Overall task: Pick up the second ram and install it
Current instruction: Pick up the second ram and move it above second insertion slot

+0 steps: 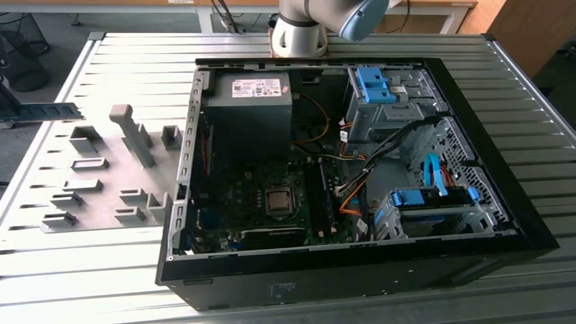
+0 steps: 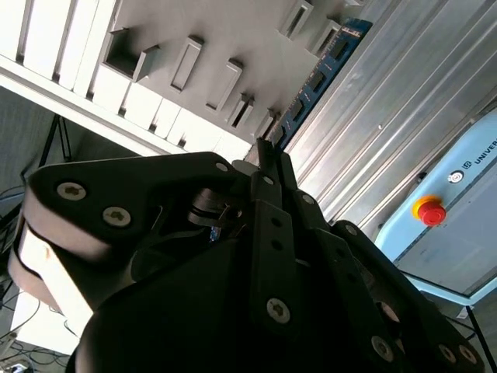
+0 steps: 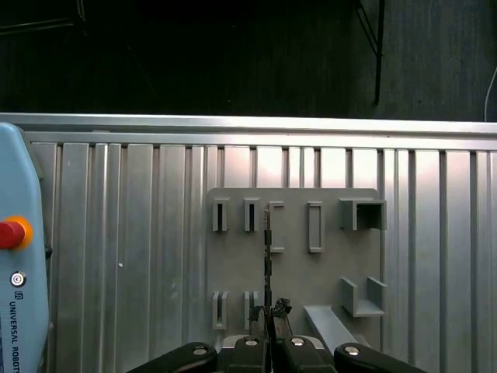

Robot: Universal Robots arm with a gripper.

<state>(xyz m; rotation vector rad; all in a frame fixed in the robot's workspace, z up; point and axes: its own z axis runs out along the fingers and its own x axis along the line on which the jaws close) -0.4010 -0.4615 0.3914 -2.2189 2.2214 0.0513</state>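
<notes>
Broadly, the slatted metal surface (image 1: 360,44) carries an open computer case (image 1: 531,236) lying on its side. Inside the case sit a motherboard (image 1: 243,196), a grey power supply (image 1: 247,101), blue-tabbed drive cages (image 1: 373,84) and loose cables (image 1: 360,182). Beside the case, toward the exterior view's left, lies a grey plate (image 1: 99,182) of holder blocks. The second ram (image 2: 322,74) is held in the air, touching none of the blocks. The pincer (image 3: 269,330) is clamped on one end of it, and the first wrist view shows the stick edge-on.
</notes>
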